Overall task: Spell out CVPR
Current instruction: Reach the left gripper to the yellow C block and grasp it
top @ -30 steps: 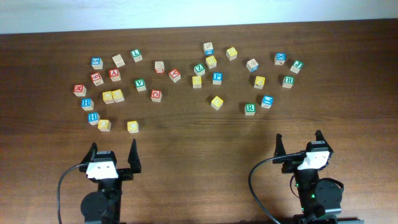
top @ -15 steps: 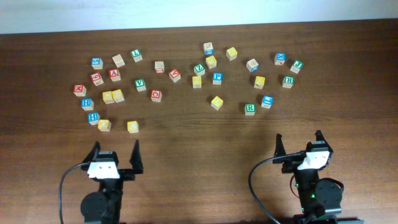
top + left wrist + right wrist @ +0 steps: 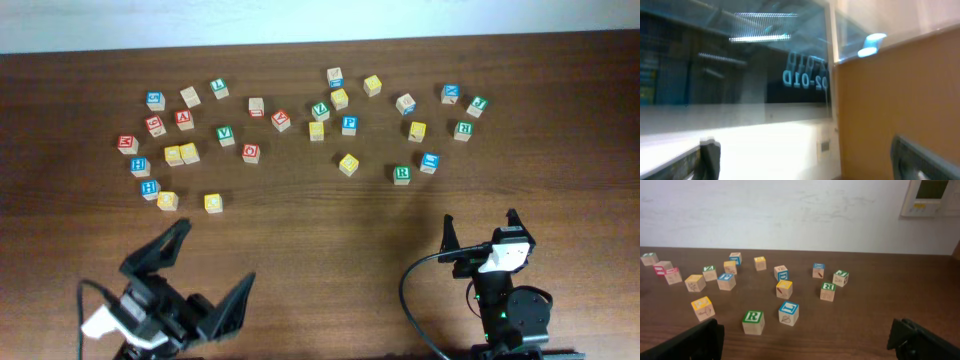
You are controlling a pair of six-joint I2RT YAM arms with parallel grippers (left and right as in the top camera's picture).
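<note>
Left pincer spread wide, gripping nothing; its arm is canted, so its camera shows me room, not worktop. Right pincer spread too, empty. Blocks lie scattered far off: green R, blue P, green V. I can't read a C. Spelling unstarted, I judge.

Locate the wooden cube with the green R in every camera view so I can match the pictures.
Overhead: the wooden cube with the green R sits right of centre, at the front of the right-hand cluster.
Left wrist: not in it; no cubes show there.
Right wrist: low in the picture, left of centre.
Shared landmark: the wooden cube with the blue-edged top, just right of it and slightly farther back, in the overhead and right wrist views.
</note>
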